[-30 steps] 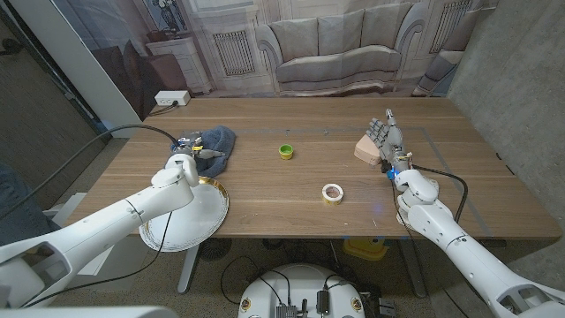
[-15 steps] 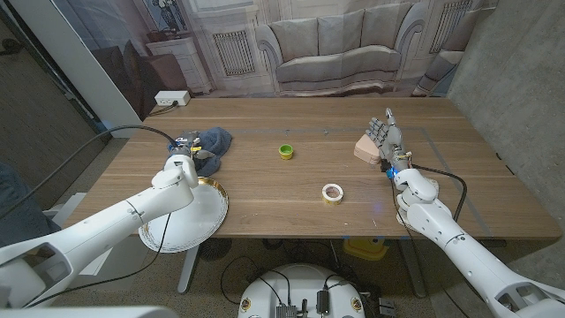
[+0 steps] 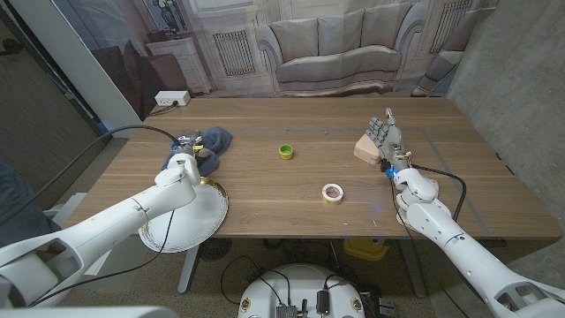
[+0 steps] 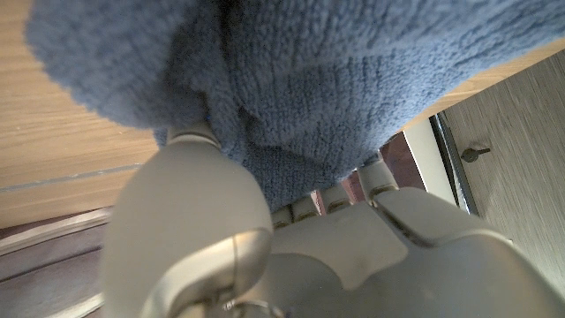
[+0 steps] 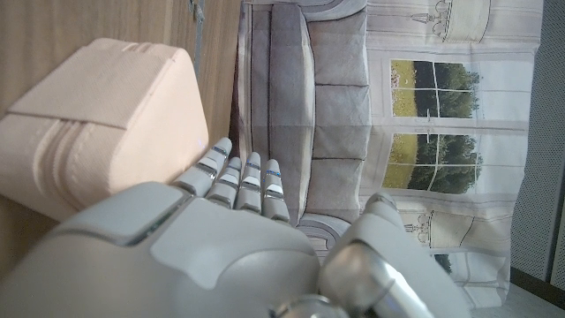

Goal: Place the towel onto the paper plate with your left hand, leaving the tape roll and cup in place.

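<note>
The blue towel (image 3: pixel 213 140) lies bunched at the table's left, just beyond the white paper plate (image 3: pixel 177 225), which overhangs the near edge. My left hand (image 3: pixel 187 157) is closing on the towel's near side; in the left wrist view its fingers (image 4: pixel 190 146) dig into the blue cloth (image 4: pixel 291 79). A small green cup (image 3: pixel 286 151) stands mid-table. The tape roll (image 3: pixel 332 192) lies nearer to me. My right hand (image 3: pixel 386 135) stands open at the right, fingers straight, holding nothing.
A tan block (image 3: pixel 365 147) sits right beside my right hand, and it shows in the right wrist view as the tan block (image 5: pixel 97 124) next to the hand (image 5: pixel 203 238). A cable (image 3: pixel 106 137) trails from my left arm over the table's left edge.
The towel has been gathered from a wider spread into a tighter bunch at my left hand, which edged slightly forward. The right hand, cup and tape have not moved.
</note>
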You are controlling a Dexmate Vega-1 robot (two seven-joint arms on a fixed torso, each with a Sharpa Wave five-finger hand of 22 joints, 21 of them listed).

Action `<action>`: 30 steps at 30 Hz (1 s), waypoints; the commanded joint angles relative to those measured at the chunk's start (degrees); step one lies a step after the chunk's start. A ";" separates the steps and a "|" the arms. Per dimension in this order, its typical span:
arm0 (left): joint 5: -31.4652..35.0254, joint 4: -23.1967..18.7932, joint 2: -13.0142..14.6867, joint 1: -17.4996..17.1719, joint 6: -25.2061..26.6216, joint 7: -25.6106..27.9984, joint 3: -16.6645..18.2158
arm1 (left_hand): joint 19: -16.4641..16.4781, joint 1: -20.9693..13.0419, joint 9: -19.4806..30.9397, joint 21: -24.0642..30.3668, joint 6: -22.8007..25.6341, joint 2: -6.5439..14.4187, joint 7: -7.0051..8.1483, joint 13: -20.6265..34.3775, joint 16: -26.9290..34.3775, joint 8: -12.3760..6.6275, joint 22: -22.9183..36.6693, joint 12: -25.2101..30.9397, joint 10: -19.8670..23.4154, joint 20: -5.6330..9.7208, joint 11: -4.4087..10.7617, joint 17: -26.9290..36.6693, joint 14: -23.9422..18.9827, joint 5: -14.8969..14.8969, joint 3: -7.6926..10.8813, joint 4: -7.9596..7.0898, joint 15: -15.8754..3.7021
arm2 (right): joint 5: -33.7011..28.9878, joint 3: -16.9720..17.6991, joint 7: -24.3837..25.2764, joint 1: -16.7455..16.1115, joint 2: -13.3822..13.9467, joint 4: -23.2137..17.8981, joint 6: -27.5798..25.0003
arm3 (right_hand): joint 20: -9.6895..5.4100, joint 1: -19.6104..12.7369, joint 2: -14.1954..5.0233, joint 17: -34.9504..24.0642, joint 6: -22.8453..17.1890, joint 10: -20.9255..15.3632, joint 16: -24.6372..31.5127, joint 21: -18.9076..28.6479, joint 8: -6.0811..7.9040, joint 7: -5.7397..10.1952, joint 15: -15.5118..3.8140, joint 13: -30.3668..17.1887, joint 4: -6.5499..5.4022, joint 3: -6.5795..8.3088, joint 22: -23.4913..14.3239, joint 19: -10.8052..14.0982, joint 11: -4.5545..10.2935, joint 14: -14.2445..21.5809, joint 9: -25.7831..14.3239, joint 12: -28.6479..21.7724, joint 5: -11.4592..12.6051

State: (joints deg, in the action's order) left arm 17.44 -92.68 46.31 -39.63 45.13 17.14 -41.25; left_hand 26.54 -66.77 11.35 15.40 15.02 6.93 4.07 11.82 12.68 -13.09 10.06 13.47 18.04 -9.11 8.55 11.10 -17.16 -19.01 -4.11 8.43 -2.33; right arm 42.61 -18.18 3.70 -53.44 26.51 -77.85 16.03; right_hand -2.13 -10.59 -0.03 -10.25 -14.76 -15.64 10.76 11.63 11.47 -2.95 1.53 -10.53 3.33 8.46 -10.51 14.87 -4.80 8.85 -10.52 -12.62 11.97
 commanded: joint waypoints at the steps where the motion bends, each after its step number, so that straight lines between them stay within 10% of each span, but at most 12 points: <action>1: -2.22 4.20 -2.11 0.70 -4.95 1.33 0.66 | 4.27 -2.79 0.43 0.88 2.75 0.68 -0.88 0.31 0.60 -1.06 0.01 0.63 2.39 0.45 -0.59 0.28 -2.80 2.40 1.25 0.28 -1.54 | -0.57 0.14 1.33 -0.28 0.41 -0.99 -0.69 | -0.30 -0.21 -0.40 -0.31 -0.39 -0.27 -0.09 -0.07 -0.12 -0.05 0.01 -0.13 -0.02 -0.02 -0.12 -0.25 -0.05 0.08 -0.34 0.28 -0.30; 23: -1.84 3.76 -1.39 0.49 -5.42 4.34 2.30 | 17.37 -12.32 1.28 2.66 20.98 2.69 -1.80 2.93 3.96 -6.50 0.20 5.12 19.04 7.17 -1.59 1.22 -19.56 7.98 8.44 0.05 -4.38 | 1.38 0.21 -1.74 0.70 -0.69 0.45 0.08 | -0.37 -0.22 -0.49 -0.31 -0.42 -0.19 -0.07 -0.04 -0.14 0.01 0.00 -0.14 0.03 -0.10 -0.13 -0.19 0.14 0.13 -0.35 0.33 -0.30; 30: -1.79 3.85 -1.35 -0.08 -7.24 6.16 3.10 | 21.98 -15.83 2.13 4.14 26.77 2.21 -2.28 5.01 5.34 -8.62 0.29 6.77 24.39 11.82 -1.91 2.13 -26.39 8.23 11.40 0.14 -6.09 | 1.29 0.23 -1.61 0.55 -0.37 -0.13 -0.16 | -0.36 -0.24 -0.58 -0.31 -0.41 -0.31 -0.07 -0.03 -0.15 0.04 -0.08 -0.14 0.04 -0.10 -0.13 -0.16 -0.06 0.12 -0.35 0.28 -0.30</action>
State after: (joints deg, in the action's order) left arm 15.18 -88.62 44.64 -39.17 39.39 21.05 -39.13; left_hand 41.38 -80.06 13.05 18.90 39.83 7.60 1.85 16.01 17.33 -20.85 10.26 19.66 40.74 -3.86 6.55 12.64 -39.58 -10.84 6.51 8.47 -1.78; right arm 43.50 -18.00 2.82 -53.06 26.10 -77.83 15.80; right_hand -2.13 -10.82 -0.25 -10.25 -14.75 -15.64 10.76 11.64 11.47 -2.96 1.53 -10.53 3.32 8.47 -10.51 14.87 -4.80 8.85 -10.82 -12.62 11.97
